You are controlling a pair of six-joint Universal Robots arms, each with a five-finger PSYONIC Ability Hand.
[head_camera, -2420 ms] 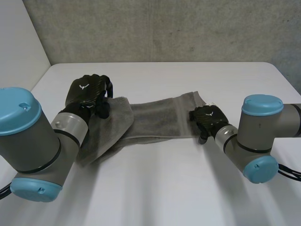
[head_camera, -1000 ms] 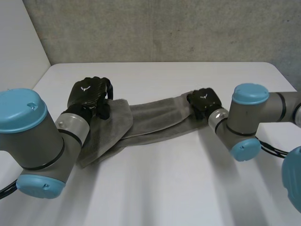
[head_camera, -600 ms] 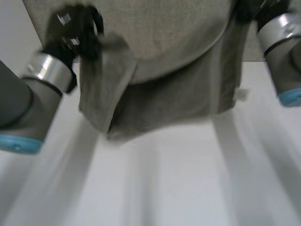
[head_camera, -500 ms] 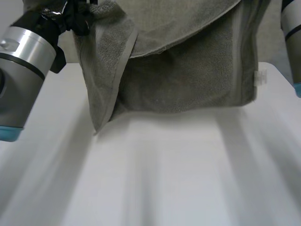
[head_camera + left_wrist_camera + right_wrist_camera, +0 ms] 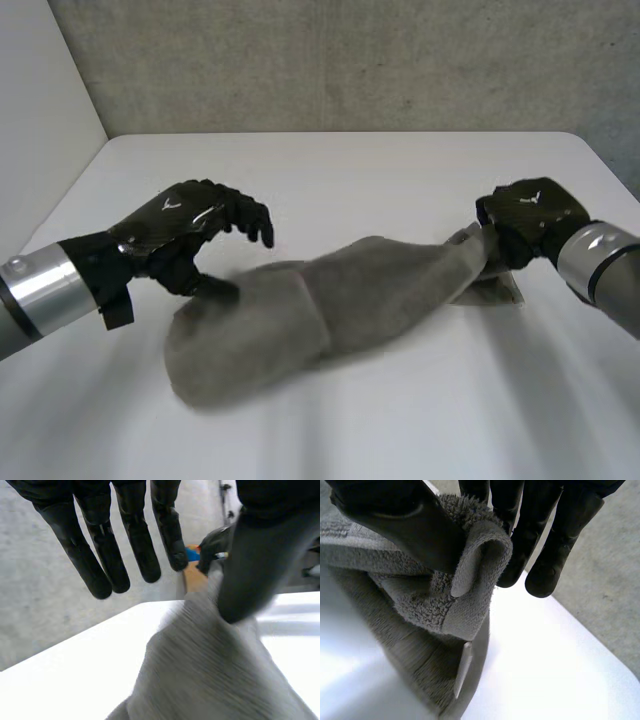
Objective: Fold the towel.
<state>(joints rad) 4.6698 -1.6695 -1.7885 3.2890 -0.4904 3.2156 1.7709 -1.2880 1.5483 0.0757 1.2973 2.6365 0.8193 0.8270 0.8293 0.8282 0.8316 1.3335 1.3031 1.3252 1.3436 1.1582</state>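
Half a second ago the towel [image 5: 330,305] hung aloft; now it lies bunched on the table [image 5: 400,170], left hand [image 5: 180,230] released, right hand [image 5: 525,215] pinching its right end; no fold made yet.

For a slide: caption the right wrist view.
Right hand pinches the bunched end of the grey towel between thumb and fingers.

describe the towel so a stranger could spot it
On the white table lies a grey towel, bunched into a long lump. The black right hand pinches one end; the black left hand hangs open over the other. It is the only soft thing there.
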